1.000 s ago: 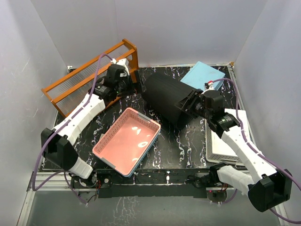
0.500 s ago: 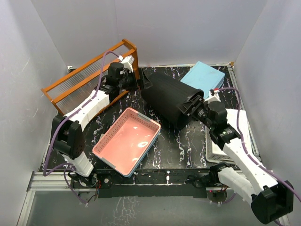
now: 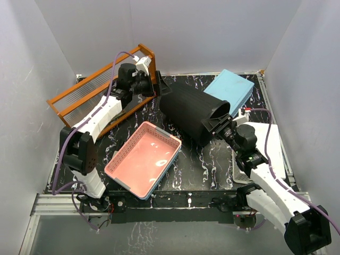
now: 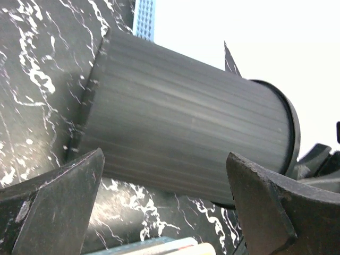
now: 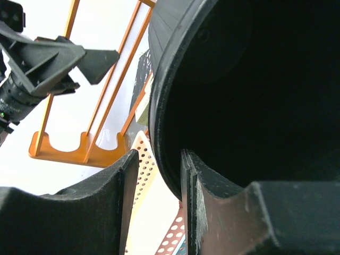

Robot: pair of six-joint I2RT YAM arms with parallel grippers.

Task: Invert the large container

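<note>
the large container (image 3: 191, 111) is found lying on its side across the back middle of the worktop (image 3: 208, 159), flat base pointed toward the orange rack (image 3: 95, 90), open mouth pointed at the right arm. so it is judged roughly halfway through the flip, not yet inverted.

the right end effector (image 3: 222, 126) is closing around the mouth rim, with one finger inside, one outside and the wall between them. the grip is likely placed there so the mouth end can be levered up and over. in the left wrist view the mouth end looks raised and the base end looks low at the worktop.

the left end effector (image 3: 155, 85) is spread wide and nothing is held. it is set by the base end with the ribbed wall framed between its fingers (image 4: 58, 191). no contact is seen. it is probably posted there to steady or push the base while the other end is swung.

contents: the large container's inside is dark in the right wrist view and nothing is made out in it. the pink basket (image 3: 143, 159), just in front of the container, is seen with nothing in it. the white basket (image 3: 276, 143) is mostly hidden under the right arm, so its contents cannot be told. a blue box (image 3: 229, 87) lies behind the container's mouth.
</note>
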